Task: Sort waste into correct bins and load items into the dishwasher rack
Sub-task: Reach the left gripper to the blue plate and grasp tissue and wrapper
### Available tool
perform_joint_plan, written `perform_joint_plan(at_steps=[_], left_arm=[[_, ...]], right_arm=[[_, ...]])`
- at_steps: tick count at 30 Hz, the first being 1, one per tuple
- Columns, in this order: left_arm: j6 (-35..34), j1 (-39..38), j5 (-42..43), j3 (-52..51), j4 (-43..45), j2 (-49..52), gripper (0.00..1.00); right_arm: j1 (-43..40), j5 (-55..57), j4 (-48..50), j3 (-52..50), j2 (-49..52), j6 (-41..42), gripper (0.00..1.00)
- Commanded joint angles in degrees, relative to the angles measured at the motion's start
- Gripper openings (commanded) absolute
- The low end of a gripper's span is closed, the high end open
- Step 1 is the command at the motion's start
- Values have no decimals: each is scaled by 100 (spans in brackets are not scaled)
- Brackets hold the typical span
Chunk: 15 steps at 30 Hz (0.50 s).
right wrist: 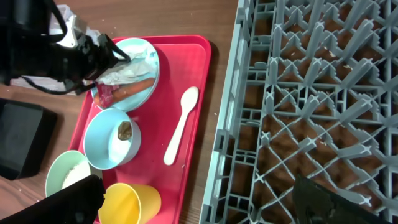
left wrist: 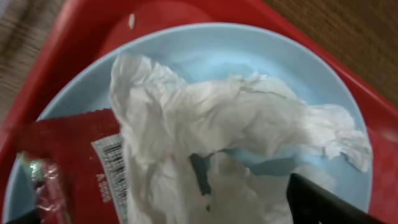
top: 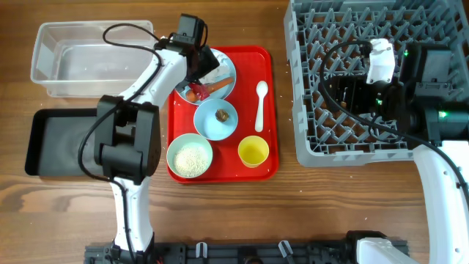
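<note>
A brown wooden table [top: 220,213], its plank grain running left to right, fills the scene under soft, even light that casts only faint shadows. A black rail [top: 220,254] with small clips lines the table's near edge.

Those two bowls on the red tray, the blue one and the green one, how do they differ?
The pale blue bowl holds just a small brown scrap; the pale green bowl is filled with white rice. The pale blue bowl sits mid-tray, the pale green bowl at a corner. Both are round and upright on the red tray.
</note>
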Motion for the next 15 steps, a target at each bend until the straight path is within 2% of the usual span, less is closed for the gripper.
perform_joint_plan(at_steps=[1, 5, 6, 10, 15], left_arm=[[44, -42, -116, 63, 111, 267, 57], [44, -42, -114, 59, 118, 389, 11], [44, -42, -114, 59, 116, 393, 4], [50, -33, -114, 61, 103, 345, 4], [372, -31, 44, 72, 33, -118, 4]], right_arm=[[-17, 0, -15, 85, 11, 7, 100], [-17, 0, -48, 85, 11, 7, 100], [-17, 0, -48, 85, 11, 7, 100], [-17, 0, -46, 85, 11, 7, 100], [-17, 0, -44, 85, 11, 4, 100]])
